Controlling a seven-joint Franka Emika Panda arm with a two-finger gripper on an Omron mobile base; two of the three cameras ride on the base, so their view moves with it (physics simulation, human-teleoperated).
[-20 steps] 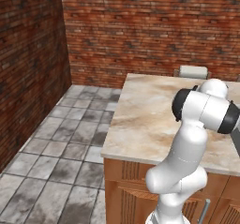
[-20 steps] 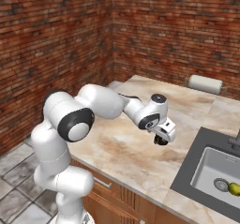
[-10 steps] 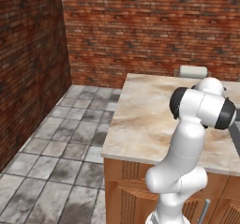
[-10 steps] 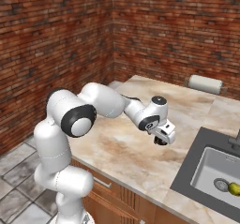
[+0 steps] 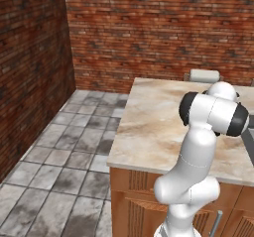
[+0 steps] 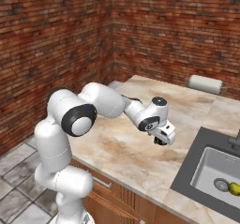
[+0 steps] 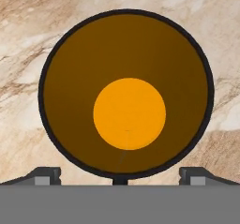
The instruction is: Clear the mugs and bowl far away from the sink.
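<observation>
Gripper (image 6: 161, 141) is out over the marble surface (image 6: 122, 148), pointing straight down, short of the sink's near-left corner. Hand view looks right into the black mug (image 7: 125, 94): dark rim, brown inner wall, orange-yellow floor dead centre. The mug stands upright on the surface directly under the gripper, its handle sitting between the two fingertips (image 7: 44, 176), one showing on each side of it at the bottom of that view. Jaws are open, but look narrower than the mug; can't tell whether the pads touch its wall, since only the tips show. In the right base view the mug itself is hidden under the hand, just a dark patch below the fingers.

Sink (image 6: 220, 178) lies to the right of the gripper, nearby but apart, set into the same surface. A small yellow-green round thing (image 6: 234, 188) sits in the basin by the drain. Paper towel roll (image 6: 205, 84) lies at the far edge of the surface, well beyond the gripper.

In the left base view, the arm's elbow blocks the hand.
</observation>
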